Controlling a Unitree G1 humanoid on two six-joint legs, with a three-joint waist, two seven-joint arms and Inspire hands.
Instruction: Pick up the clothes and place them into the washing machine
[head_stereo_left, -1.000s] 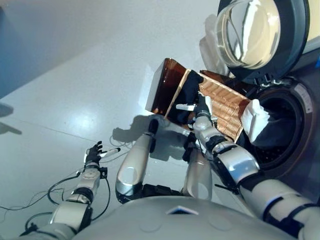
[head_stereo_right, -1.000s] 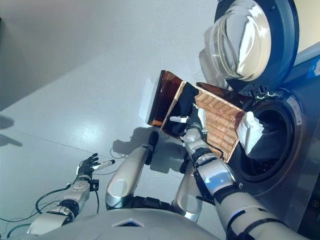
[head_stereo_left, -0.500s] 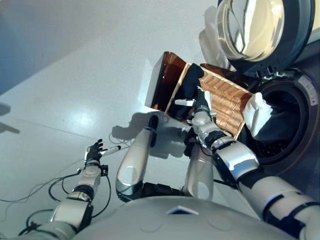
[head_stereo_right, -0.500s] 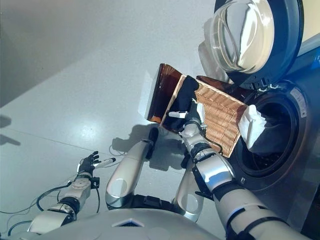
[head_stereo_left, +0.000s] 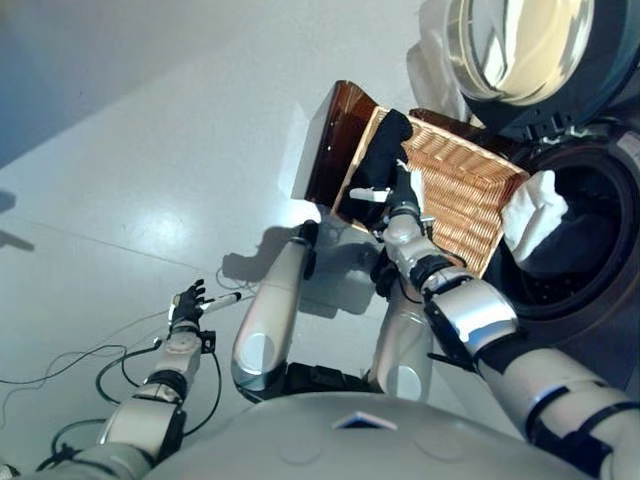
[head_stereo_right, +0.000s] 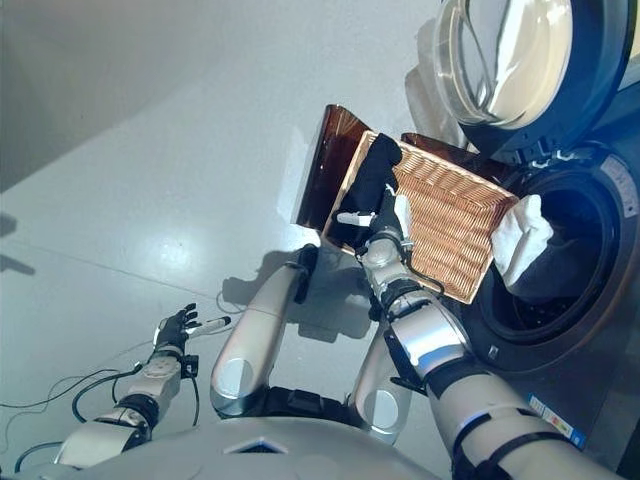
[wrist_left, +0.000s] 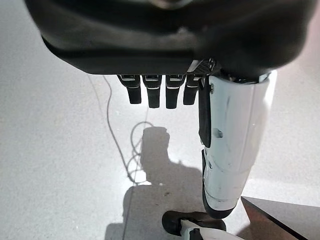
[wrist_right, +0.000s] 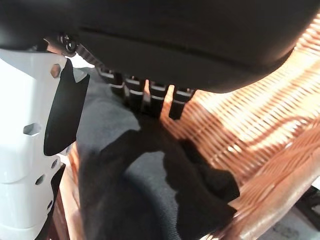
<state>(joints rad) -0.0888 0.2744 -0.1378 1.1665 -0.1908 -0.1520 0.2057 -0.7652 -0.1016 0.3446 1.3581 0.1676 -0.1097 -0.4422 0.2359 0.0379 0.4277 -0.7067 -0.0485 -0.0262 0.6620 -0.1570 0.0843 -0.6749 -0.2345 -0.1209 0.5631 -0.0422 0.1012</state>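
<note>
While my right hand (head_stereo_right: 381, 232) is open over black garment (head_stereo_right: 368, 185) in wicker basket (head_stereo_right: 450, 222), pickup step; next lift toward washer drum (head_stereo_right: 560, 270). Left hand (head_stereo_left: 186, 304) idle, fingers relaxed.

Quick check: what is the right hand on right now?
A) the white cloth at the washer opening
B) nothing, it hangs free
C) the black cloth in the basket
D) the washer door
C: the right hand has its fingers open on the black cloth lying in the basket.

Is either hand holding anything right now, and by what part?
Right hand holds nothing yet, open over the black garment in the wicker basket. Left hand holds nothing.
</note>
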